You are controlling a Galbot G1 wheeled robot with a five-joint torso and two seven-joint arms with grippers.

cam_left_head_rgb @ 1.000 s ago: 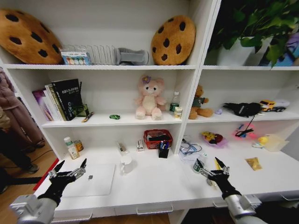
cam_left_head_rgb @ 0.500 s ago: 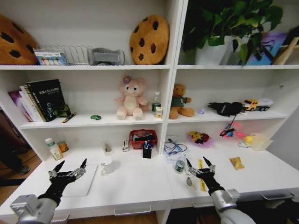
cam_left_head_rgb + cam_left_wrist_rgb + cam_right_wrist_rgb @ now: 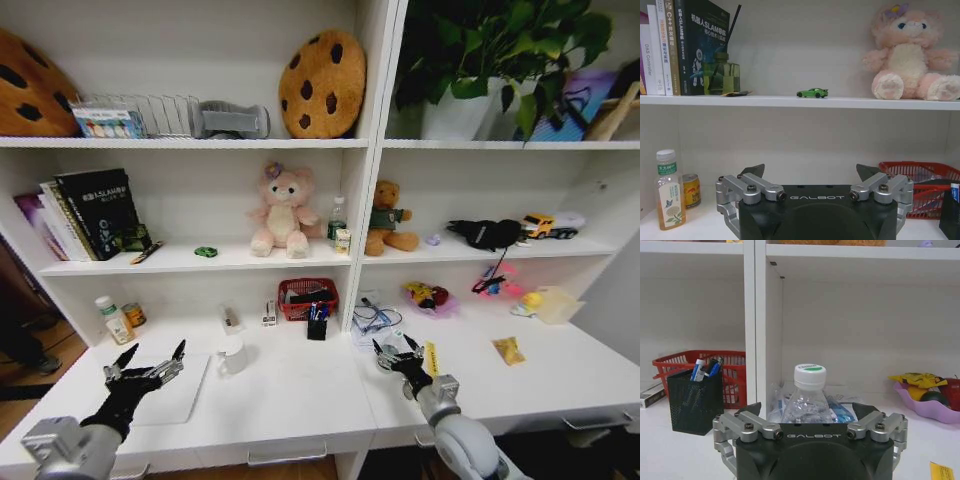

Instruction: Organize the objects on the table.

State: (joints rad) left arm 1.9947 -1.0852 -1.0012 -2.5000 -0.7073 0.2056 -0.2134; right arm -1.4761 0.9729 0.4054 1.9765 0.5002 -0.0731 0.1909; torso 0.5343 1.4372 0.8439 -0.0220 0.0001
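Laptop (image 3: 178, 389): we see it lying flat and closed on the table (image 3: 300, 395), directly under and just ahead of our left fingertips.
Toy car (image 3: 812, 93): the green car sits on the shelf board above the desk, well beyond our left fingers, between the books (image 3: 675, 47) and the pink plush bear (image 3: 912, 55).
Marker pens (image 3: 705, 368): black and blue pens stand in a black mesh cup (image 3: 694, 401), off to one side of our right fingers, with the red basket (image 3: 732, 371) just behind the cup.
Left gripper (image 3: 146, 365): we hold it above the laptop, fingers spread wide apart with nothing between them.
Right gripper (image 3: 397, 350): it sits low over the table near the shelf divider, fingers apart.
Clear bottle (image 3: 807, 399): white-capped, standing upright just in front of our right fingers, lined up with the gap between them; we cannot tell whether they touch it.
Beyond the right fingers: a pink bowl (image 3: 935, 407) of small items lies on the table, well apart from the bottle.
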